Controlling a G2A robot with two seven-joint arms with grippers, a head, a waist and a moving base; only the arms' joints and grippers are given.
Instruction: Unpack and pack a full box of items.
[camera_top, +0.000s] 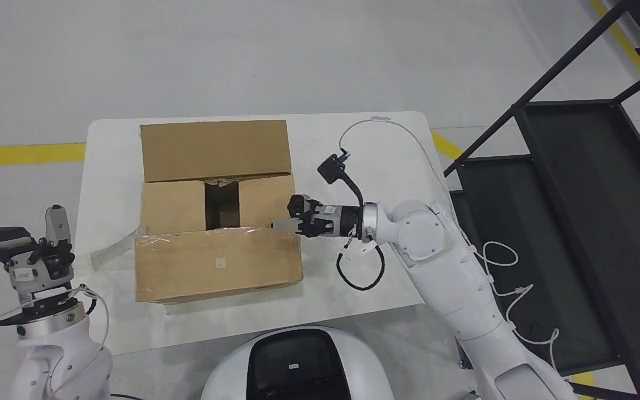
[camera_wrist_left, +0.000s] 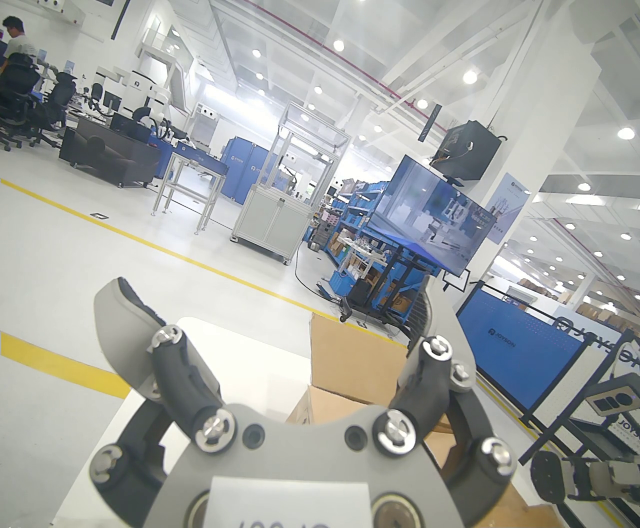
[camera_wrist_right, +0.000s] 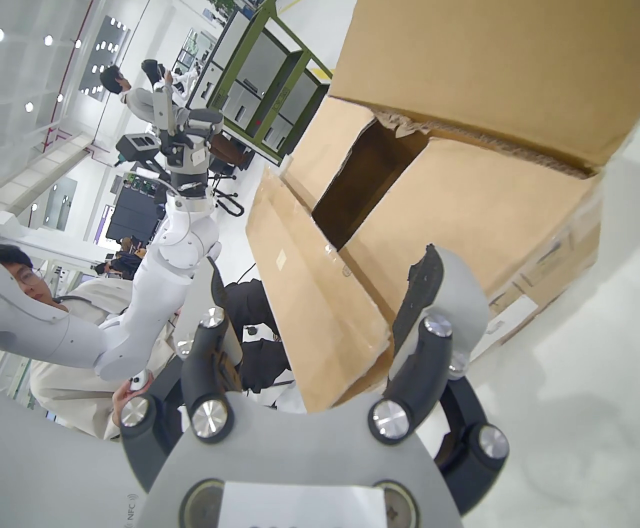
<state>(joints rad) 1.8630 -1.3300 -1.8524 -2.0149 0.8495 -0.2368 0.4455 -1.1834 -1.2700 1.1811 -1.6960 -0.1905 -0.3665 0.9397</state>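
A brown cardboard box (camera_top: 215, 210) stands on the white table (camera_top: 380, 150). Its far flap (camera_top: 215, 150) and near flap (camera_top: 218, 265) are folded outward. The two side flaps lie over the top, with a dark gap (camera_top: 222, 203) between them. My right gripper (camera_top: 283, 226) is at the box's right edge, open; in the right wrist view its fingers (camera_wrist_right: 435, 285) straddle the corner of the near flap (camera_wrist_right: 320, 310) without pinching it. My left gripper (camera_top: 55, 222) is held off the table's left front corner, open and empty (camera_wrist_left: 280, 310), pointing up and toward the far side of the room.
A strip of clear tape (camera_top: 115, 250) hangs off the box's left side onto the table. A black metal rack (camera_top: 560, 220) stands to the right of the table. A thin white cable (camera_top: 400, 135) arcs over the table's right part.
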